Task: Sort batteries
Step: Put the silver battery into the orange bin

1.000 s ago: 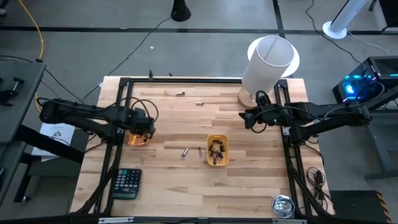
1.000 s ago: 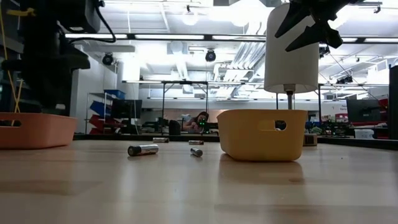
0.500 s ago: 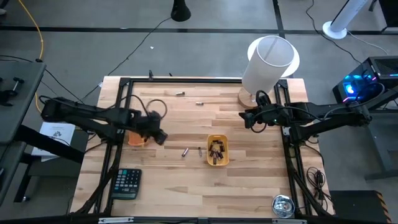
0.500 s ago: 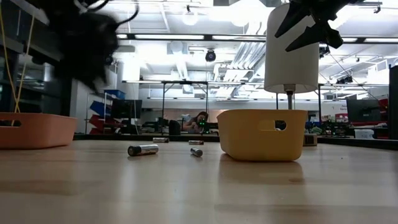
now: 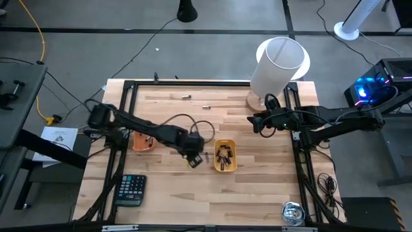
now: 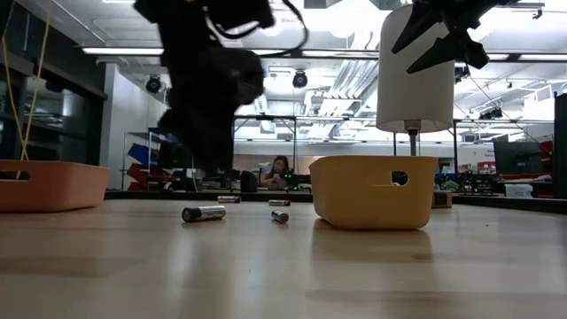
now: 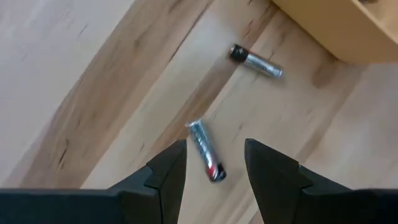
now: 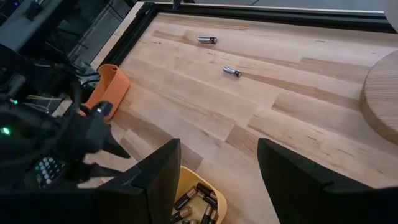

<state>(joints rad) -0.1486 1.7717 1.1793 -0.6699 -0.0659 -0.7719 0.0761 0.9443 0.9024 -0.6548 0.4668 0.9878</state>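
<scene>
On the wooden table [image 5: 257, 183], the left gripper [image 7: 214, 163] hovers spread over a silvery battery [image 7: 206, 150], grasping nothing.

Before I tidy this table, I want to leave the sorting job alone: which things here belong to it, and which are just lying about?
Part of the job:
- silver batteries loose on the wood
- dark batteries in the yellow tray
- orange tray
- left gripper, open over a loose battery
- right gripper, open, waiting at the right side

Just lying about:
- calculator
- white lamp
- metal tin
</scene>
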